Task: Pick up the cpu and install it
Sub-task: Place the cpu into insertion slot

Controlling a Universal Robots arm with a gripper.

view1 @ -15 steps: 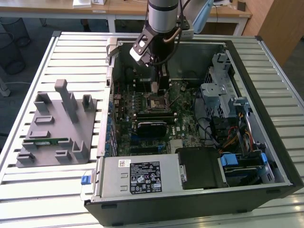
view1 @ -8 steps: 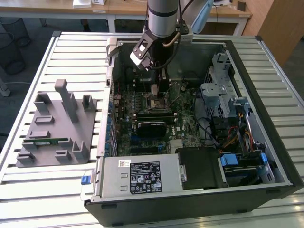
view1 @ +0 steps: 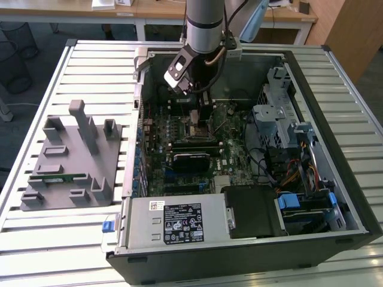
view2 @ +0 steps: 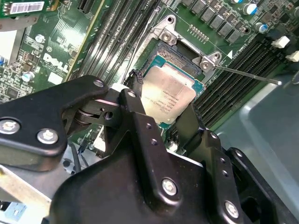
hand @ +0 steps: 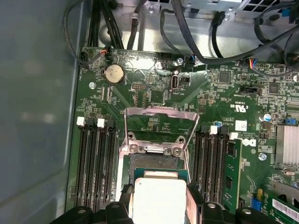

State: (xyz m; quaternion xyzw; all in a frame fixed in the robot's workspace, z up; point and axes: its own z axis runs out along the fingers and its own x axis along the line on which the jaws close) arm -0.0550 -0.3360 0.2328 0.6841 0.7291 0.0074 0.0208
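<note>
Above motherboard socket, gripper apparently clamps the cpu.

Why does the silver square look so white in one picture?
In the first wrist view, light glares off the cpu, washing its metal top nearly white; in the second wrist view it looks greyer, held in the black tool.

cpu is showing pale silver-grey, green-edged; motherboard is showing dark green; pincer is showing black; fixture is showing plain grey; desk is showing pale slats.
</note>
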